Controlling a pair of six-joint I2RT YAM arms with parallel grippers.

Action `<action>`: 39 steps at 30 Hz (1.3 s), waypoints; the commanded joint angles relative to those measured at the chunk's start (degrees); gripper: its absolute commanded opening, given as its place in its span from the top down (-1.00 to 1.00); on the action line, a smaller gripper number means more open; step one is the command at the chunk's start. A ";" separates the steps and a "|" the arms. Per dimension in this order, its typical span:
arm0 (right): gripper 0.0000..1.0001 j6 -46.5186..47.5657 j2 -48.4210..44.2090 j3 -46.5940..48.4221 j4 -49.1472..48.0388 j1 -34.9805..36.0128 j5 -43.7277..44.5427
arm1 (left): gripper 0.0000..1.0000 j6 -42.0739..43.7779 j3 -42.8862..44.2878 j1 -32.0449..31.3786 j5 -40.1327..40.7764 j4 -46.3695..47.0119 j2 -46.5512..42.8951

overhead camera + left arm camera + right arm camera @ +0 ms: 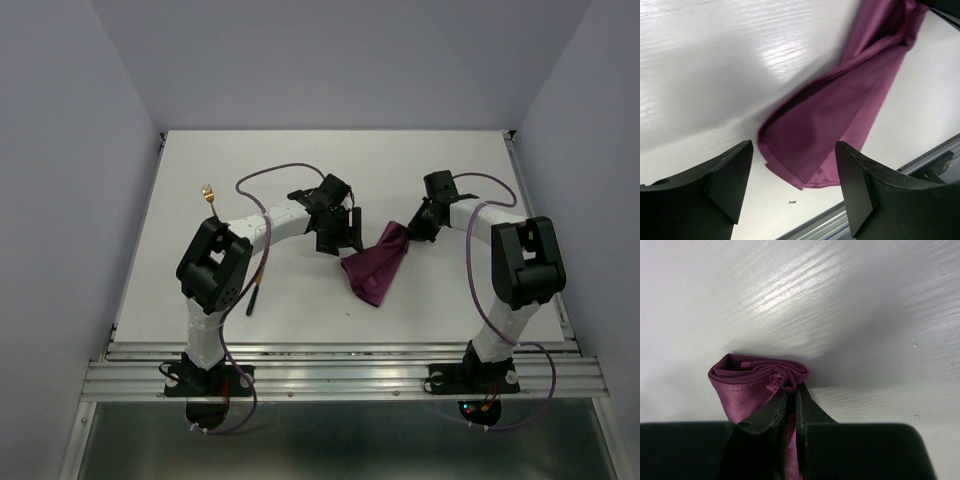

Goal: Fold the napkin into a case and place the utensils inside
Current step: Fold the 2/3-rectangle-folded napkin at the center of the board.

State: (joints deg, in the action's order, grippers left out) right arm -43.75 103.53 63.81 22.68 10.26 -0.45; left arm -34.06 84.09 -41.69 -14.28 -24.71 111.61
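Observation:
The plum-purple napkin [377, 265] lies bunched in a long folded shape at the table's middle. Its far corner is lifted and pinched by my right gripper [416, 228]. In the right wrist view the right gripper [792, 392] is shut on rolled layers of the napkin [747, 387]. My left gripper [340, 240] hovers just left of the cloth, open. In the left wrist view its fingers [730, 175] stand wide apart with nothing between them, above the near end of the napkin [840, 115]. Of the utensils, a gold fork head [208, 192] and a black handle tip [252, 298] show; the left arm hides the rest.
White table [300, 160] with grey walls on three sides. A metal rail [340, 365] runs along the near edge, seen also as the rail [920, 165] close to the napkin's near end. A tiny dark speck [792, 202] lies on the table.

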 commanded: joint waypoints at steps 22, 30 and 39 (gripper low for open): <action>0.99 0.68 0.54 1.40 2.64 0.37 3.26 | -0.25 0.31 -9.92 -2.77 -22.02 22.07 -2.36; 0.99 0.77 0.71 1.40 2.72 0.37 3.17 | -0.25 7.07 -5.44 -9.81 -14.64 13.29 -0.52; 0.99 0.77 0.54 1.14 2.72 0.37 2.91 | -0.36 8.84 -3.24 -12.89 -0.40 6.96 -4.82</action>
State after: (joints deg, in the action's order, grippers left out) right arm -43.72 103.53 64.05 23.14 10.26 0.12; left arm -27.40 78.04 -54.24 -21.74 -13.96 111.79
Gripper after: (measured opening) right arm 0.100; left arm 0.673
